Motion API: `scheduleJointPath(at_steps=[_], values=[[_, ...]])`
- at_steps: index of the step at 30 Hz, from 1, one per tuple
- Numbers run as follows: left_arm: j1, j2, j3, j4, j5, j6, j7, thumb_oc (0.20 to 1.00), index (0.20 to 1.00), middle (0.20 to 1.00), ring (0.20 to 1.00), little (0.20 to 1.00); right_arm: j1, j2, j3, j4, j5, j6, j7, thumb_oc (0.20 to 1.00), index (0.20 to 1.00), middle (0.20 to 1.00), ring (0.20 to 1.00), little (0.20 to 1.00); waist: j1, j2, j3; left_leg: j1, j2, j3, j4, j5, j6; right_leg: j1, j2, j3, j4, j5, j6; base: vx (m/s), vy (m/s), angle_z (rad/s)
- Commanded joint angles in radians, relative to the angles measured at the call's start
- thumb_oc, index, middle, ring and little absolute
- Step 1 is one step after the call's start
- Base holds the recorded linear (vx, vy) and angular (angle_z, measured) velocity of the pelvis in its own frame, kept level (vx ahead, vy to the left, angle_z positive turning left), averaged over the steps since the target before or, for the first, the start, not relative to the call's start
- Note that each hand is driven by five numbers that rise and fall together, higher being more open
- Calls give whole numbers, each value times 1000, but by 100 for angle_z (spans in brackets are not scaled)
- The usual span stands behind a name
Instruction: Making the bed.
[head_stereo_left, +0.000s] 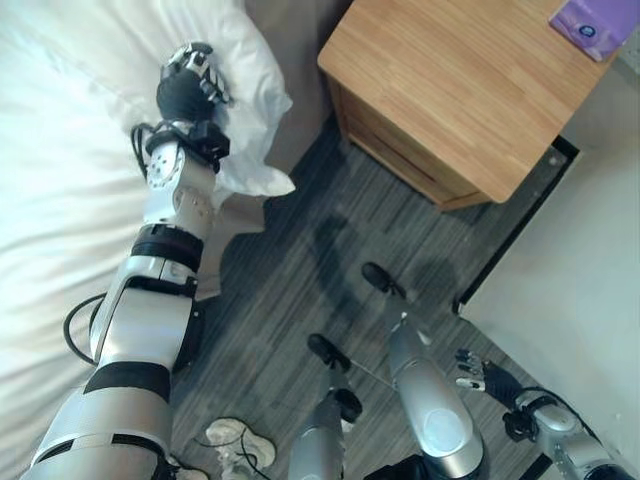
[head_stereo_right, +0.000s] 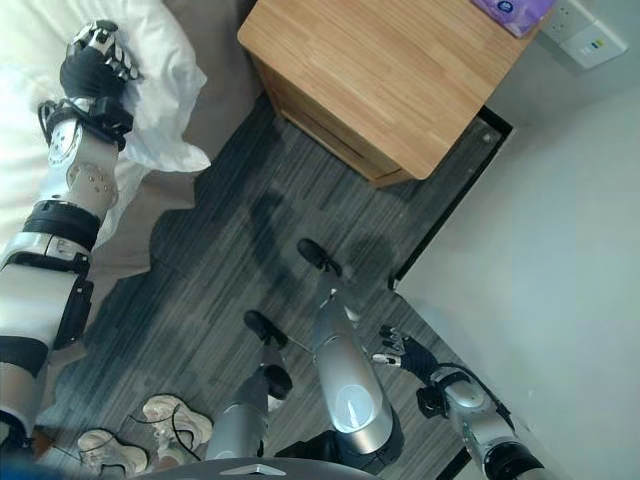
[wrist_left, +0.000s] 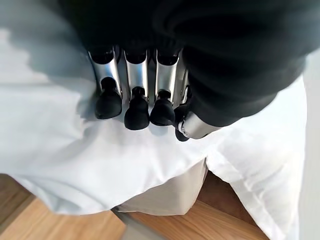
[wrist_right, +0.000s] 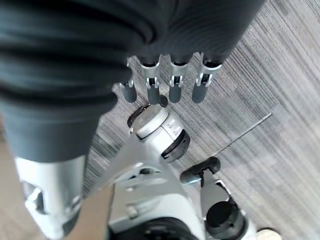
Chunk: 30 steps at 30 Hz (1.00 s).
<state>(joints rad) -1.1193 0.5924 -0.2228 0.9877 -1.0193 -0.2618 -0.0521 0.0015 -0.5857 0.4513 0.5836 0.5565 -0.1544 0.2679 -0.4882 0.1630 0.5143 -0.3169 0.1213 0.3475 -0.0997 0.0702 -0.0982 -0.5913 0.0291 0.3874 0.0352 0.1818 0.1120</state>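
left hand (head_stereo_left: 190, 85) on pillow (head_stereo_left: 245, 100), fingers curled

My white pillow (head_stereo_left: 235, 110) lies crumpled at the bed (head_stereo_left: 60, 200) edge, its corner overhanging toward the wooden nightstand (head_stereo_left: 450, 90).

Matt white cloth pillow (head_stereo_left: 245, 95), smooth wooden nightstand (head_stereo_left: 470, 80), ribbed grey carpet (head_stereo_left: 290, 290)

A white pillow (head_stereo_left: 240, 90) lies on the white bed (head_stereo_left: 50, 200), shoes (head_stereo_right: 150, 425) on the floor (head_stereo_left: 300, 260).
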Motion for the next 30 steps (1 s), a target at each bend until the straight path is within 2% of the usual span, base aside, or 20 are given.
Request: scheduleJointPath(at_steps=[1,2,5,8,10,14,19,20,21,22,24,25,26,27,28,29,30], values=[[65,16,60,120,17,34,17,200,200,200,200,200,24,34,42,-9,62,-15,-10,1000,1000,1000,1000,1000,-29,-15,6,-71,-8,-24,12,82,-42,12,116,-32,130,-97,-44,-11,-19,-7],[65,16,60,119,17,34,17,200,200,200,200,200,25,34,42,-9,62,-15,-10,1000,1000,1000,1000,1000,-29,-14,6,-70,-8,-24,12,82,-42,12,116,-32,130,-97,-44,0,0,0],[152,-133,-38,-28,78,31,10,200,200,200,200,200,35,29,34,-29,62,-15,-18,1000,1000,1000,1000,1000,-23,-9,6,-74,-12,-29,12,83,-38,10,111,-35,126,-95,-46,-24,-24,0],[189,-232,-121,-95,121,30,17,200,200,200,200,200,37,32,36,-28,73,-18,-24,1000,1000,1000,1000,1000,-18,-3,6,-77,-16,-34,12,87,-34,10,104,-40,124,-95,-46,-37,-34,3],[221,-323,-163,-83,140,42,12,200,200,200,200,200,34,40,48,-26,79,-19,-31,1000,1000,1000,1000,1000,-20,-5,6,-79,-18,-37,12,89,-31,11,104,-43,121,-93,-47,-30,-14,12],[251,-414,-221,-29,204,65,-3,200,200,200,200,200,17,51,66,-16,86,-15,-46,1000,1000,1000,1000,1000,-25,-10,6,-77,-20,-39,12,86,-26,14,104,-45,118,-89,-48,-18,2,12],[274,-441,-287,-78,257,71,-25,200,200,200,200,200,12,49,61,-7,75,-10,-57,1000,1000,1000,1000,1000,-27,-5,6,-69,-22,-42,12,86,-24,25,99,-46,116,-86,-48,-2,5,1],[284,-438,-398,-243,295,62,-54,200,200,200,200,200,7,31,37,-8,47,-8,-67,1000,1000,1000,1000,1000,-23,15,6,-46,-24,-57,12,87,-21,54,90,-52,119,-90,-48,-7,15,4],[285,-437,-399,-246,295,62,-53,200,200,200,200,200,8,31,36,-8,46,-8,-67,1000,1000,1000,1000,1000,-23,14,6,-45,-25,-57,12,87,-21,55,89,-53,119,-90,-48,-9,19,7],[281,-412,-464,-371,317,54,-69,200,200,200,200,200,11,16,18,-14,22,-9,-73,1000,1000,1000,1000,1000,-20,26,6,-20,-27,-68,12,87,-20,85,81,-63,122,-98,-48,-1,-4,10],[288,-378,-498,-485,312,51,-86,200,200,200,200,200,7,4,-9,-10,-12,-9,-90,1000,1000,1000,1000,1000,-14,32,5,20,-28,-83,12,86,-17,132,72,-79,126,-109,-49,17,-18,28],[294,-361,-512,-520,324,52,-92,235,235,235,235,235,6,5,-18,-2,-26,-9,-99,1000,1000,1000,1000,1000,-9,34,-4,35,-30,-89,12,84,-16,151,70,-86,126,-114,-49,25,-14,40],[294,-360,-512,-521,325,52,-92,369,369,369,369,369,6,6,-18,-2,-26,-9,-99,1000,1000,1000,1000,1000,-9,34,-3,36,-30,-90,12,83,-16,153,70,-86,126,-114,-49,-47,-62,37],[306,-333,-522,-562,344,53,-100,900,900,900,900,900,6,8,-32,8,-39,-9,-108,1000,1000,1000,1000,1000,0,34,-17,38,-22,-86,12,110,-13,158,74,-93,126,-89,-53,-29,-73,31],[324,-316,-528,-577,360,55,-102,1000,1000,1000,1000,1000,7,14,-45,23,-52,-6,-114,1000,1000,1000,1000,1000,7,34,-34,54,-22,-92,12,107,-10,176,70,-101,126,-95,-53,28,-93,23],[349,-277,-531,-607,411,57,-103,1000,1000,1000,1000,1000,4,24,-65,39,-74,-5,-128,1000,1000,1000,1000,1000,23,32,-70,81,-22,-103,12,104,-7,209,64,-115,126,-106,-54,91,-36,18],[349,-277,-531,-608,411,57,-103,1000,1000,1000,1000,1000,4,24,-65,39,-74,-5,-128,1000,1000,1000,1000,1000,23,31,-70,82,-22,-103,12,104,-7,210,64,-115,126,-106,-54,86,-25,22]])
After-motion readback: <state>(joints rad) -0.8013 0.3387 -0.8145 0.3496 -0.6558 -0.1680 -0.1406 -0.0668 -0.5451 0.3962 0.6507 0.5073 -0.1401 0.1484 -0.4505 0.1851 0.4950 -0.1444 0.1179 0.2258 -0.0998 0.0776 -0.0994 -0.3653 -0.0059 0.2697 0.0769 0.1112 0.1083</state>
